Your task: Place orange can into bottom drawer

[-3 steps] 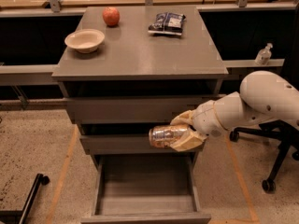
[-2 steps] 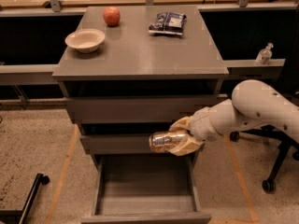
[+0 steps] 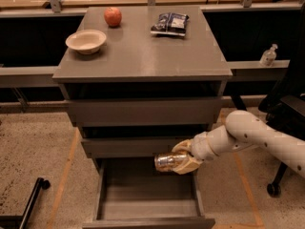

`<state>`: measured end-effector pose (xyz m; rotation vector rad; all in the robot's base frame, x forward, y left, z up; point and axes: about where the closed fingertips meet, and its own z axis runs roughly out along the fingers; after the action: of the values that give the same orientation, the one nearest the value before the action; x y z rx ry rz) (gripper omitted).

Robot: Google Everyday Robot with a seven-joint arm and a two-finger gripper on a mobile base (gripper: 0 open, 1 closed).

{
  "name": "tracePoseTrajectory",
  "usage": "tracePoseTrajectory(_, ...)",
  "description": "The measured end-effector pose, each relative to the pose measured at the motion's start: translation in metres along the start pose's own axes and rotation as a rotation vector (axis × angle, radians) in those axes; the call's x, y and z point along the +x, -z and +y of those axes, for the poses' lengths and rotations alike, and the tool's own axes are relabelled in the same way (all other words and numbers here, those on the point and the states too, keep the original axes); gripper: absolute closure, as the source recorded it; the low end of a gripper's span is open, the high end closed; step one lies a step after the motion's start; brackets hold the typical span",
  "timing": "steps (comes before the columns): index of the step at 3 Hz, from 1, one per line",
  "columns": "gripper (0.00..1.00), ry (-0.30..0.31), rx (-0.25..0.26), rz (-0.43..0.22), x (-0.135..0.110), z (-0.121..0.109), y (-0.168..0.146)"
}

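Three drawers in that grey cabinet [image 3: 143,61], do you count the same?

Three, yes. Two upper ones are shut, and the bottom drawer [image 3: 143,197] is pulled out toward the camera, with its grey floor bare.

How many things are on top?

Three again: one red-orange apple [image 3: 113,16] at the back, one pale bowl [image 3: 86,41] near the left edge, and one dark blue snack bag [image 3: 170,23] at the back right. One small clear bottle [image 3: 269,55] stands apart on the ledge to the right.

One can only?

One orange can [image 3: 164,161], and one gripper [image 3: 177,159] at the end of the single white arm [image 3: 257,137], which reaches in from the right.

Where does the can lie relative to the gripper?

Right between its tan fingers [image 3: 187,166]. One finger lies over the can and one under it, both pressed against it, so they are closed to just the can's width. The can lies on its side, and its shiny left end sticks out past the fingertips.

And relative to the drawer?

Held in the air above the rear right part of the open bottom drawer, just in front of the lower edge of the middle drawer's front. It touches neither the floor nor the walls of the drawer.
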<state>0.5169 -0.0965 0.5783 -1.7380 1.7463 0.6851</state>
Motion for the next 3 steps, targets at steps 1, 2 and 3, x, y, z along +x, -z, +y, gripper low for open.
tracePoseTrajectory(1,1.0,-0.138,0.013,-0.118,0.049,-0.004,-0.036)
tracePoseTrajectory(2,1.0,-0.172,-0.012,-0.144,0.061,0.002,-0.056)
tracePoseTrajectory(3,1.0,-0.167,0.008,-0.119,0.065,-0.004,-0.061)
